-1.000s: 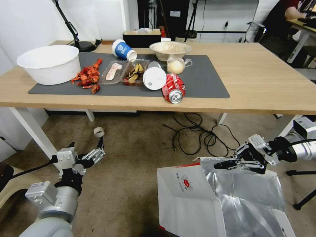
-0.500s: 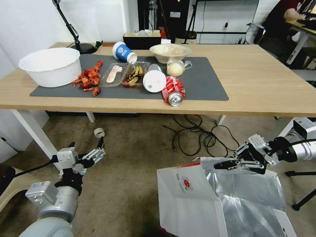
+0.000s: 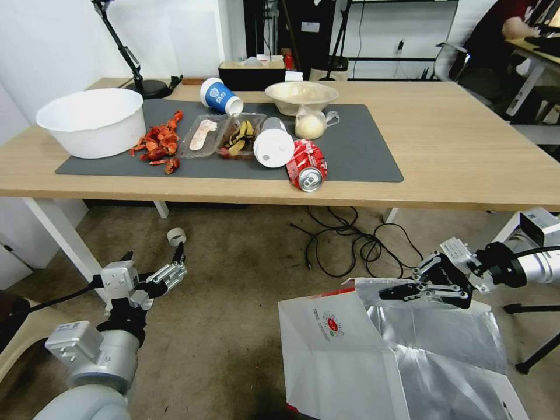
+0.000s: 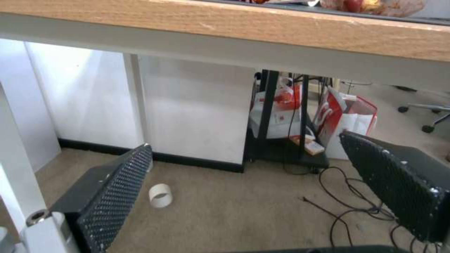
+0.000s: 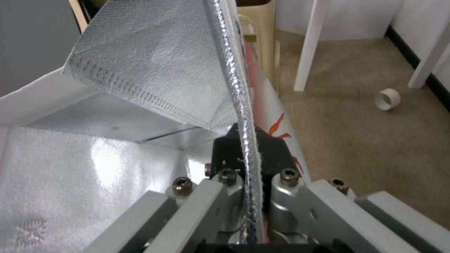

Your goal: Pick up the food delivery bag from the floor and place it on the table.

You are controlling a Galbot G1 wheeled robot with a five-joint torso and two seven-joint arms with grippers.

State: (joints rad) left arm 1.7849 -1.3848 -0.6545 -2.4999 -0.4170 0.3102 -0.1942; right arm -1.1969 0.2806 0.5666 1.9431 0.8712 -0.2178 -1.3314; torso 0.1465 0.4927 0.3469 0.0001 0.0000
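Right claw point(image 3: 392, 291) clamped on the top rim of the food delivery bag point(image 3: 332, 344), pinching the foil-lined edge between closed fingers; from the right wrist, that silver edge point(image 5: 234, 91) runs straight through the shut jaws. Held by the rim, likely because the thin folded edge gives the flat pads a firm bite and leaves the open mouth upward, so the bag hangs upright for a lift. Bag low at the near right, by the floor point(image 3: 233, 280), in front of the table point(image 3: 466, 146) and well below its top; whether its base touches the floor cannot be told, being cut off from sight.

Left claw point(image 3: 153, 261) parked low at the near left, fingers spread wide and empty, pointing under the table edge; from the left wrist, both dotted pads point(image 4: 112, 196) stand well apart with bare carpet between. Kept clear, probably to leave the lift to one arm. Small white tape roll point(image 3: 176, 235) on the floor just beyond it, untouched.

Table's right half bare wood past the grey mat point(image 3: 361, 146), a likely landing spot; mat crowded with a white bowl point(image 3: 92, 121), a red can point(image 3: 307, 165) and food scraps.

Against half a second ago: table and everything on it slightly lower in the head view, a shift of the camera; both claws and the bag at much the same place in the picture.
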